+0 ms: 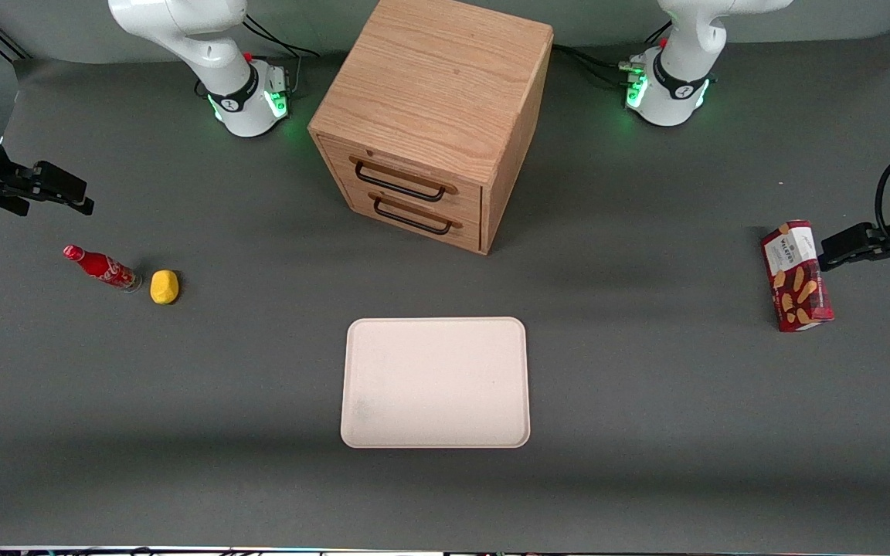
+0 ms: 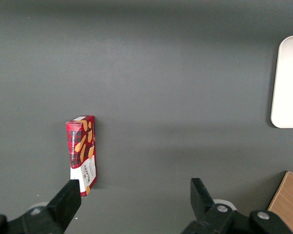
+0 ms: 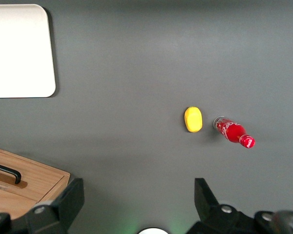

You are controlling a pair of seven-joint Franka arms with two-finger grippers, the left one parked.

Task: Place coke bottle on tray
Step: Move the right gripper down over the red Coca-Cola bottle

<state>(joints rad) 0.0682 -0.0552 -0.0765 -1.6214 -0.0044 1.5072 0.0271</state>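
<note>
Dark grey matte table [image 1: 646, 479], evenly lit, sparsely set. Nearest the front camera: the tray [image 1: 435, 382], flat and bare, well apart from the gripper and toward the table's middle.

Farther back, the coke bottle [image 1: 102, 267] looks to stand upright on its clear base, cap leaning away only by camera angle; the wrist view looks down on it. It sits just beside a yellow lump [image 1: 164, 286], not touching as far as can be seen; the lump lies between bottle and tray.

The gripper [image 1: 66, 191] hangs above the table, farther from the front camera than the bottle and near it, fingers [image 3: 68, 202] spread wide, holding nothing.

Judgement: the coming move turns on this offset. The gripper must shift toward the front camera and drop, closing across the slim body while clearing the lump.

Farthest: wooden drawer cabinet [image 1: 433, 123].
</note>
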